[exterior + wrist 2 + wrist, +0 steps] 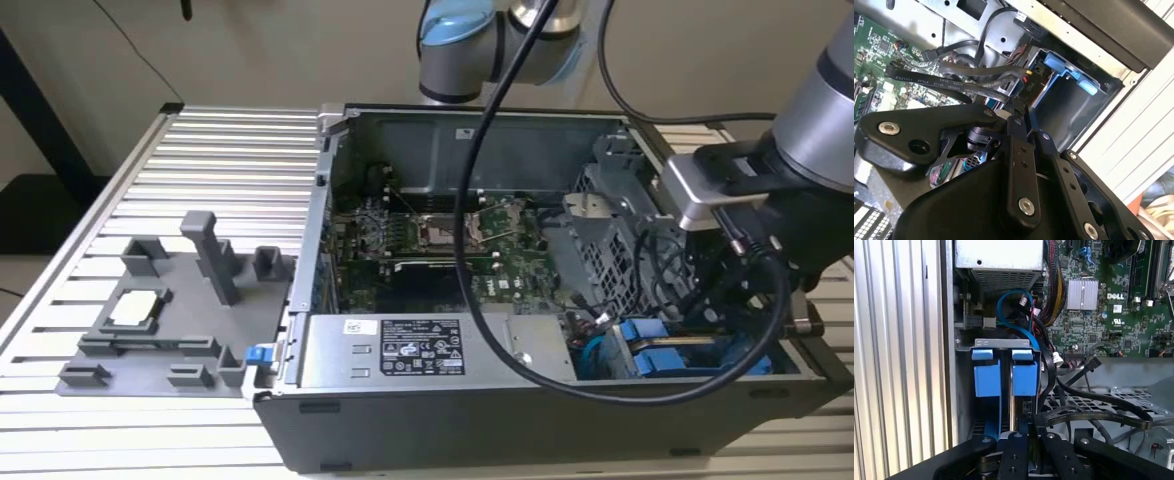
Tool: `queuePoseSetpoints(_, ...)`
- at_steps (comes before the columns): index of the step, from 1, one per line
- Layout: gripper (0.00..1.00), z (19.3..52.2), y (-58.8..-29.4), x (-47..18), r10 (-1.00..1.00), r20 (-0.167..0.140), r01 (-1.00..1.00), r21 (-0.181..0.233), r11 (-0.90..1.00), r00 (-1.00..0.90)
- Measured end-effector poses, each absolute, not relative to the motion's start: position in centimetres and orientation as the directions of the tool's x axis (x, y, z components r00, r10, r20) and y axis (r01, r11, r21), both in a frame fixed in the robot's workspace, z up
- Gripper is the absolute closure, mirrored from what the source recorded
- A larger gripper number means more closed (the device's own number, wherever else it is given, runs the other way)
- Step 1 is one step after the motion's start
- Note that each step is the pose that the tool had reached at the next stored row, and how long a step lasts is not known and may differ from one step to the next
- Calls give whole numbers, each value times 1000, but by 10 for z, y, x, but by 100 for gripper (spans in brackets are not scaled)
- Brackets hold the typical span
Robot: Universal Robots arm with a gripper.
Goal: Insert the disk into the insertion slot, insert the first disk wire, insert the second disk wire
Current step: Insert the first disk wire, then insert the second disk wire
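Right now the claw (1029,434) hangs low inside the computer case (534,420), and its tip (1021,117) looks narrow. I cannot tell if it is pinching something or just closed on nothing. A black flat wire (1089,412) runs right up to the tip, and its end seems to touch the claw. Just past the tip stands a metal cage (1004,343) with two blue fronts side by side. One of them has a thin silver edge next to it, so I think that one is the disk (1024,381), sitting down in its slot. The other blue carrier (987,381) is just beside it. More black wires loop around near the cage, and farther out lies the green board (1114,300). In the exterior view the arm (814,150) leans over the corner of the case on the exterior view's right. My guess is that the disk step looks done and the work is now on the first disk wire. That job calls for lining the plug up straight with the disk's socket and pushing gently, without snagging the loose wires close by.
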State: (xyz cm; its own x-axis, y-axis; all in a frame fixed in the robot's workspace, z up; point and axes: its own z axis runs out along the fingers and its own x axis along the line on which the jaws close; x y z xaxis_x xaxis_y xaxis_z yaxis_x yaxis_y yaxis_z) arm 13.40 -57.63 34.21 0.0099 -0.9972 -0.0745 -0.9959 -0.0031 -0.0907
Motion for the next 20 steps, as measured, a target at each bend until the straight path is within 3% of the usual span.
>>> queuePoseSetpoints(20, 84, 341, -577, 135, -997, -76, -997, -78, -3, 9)
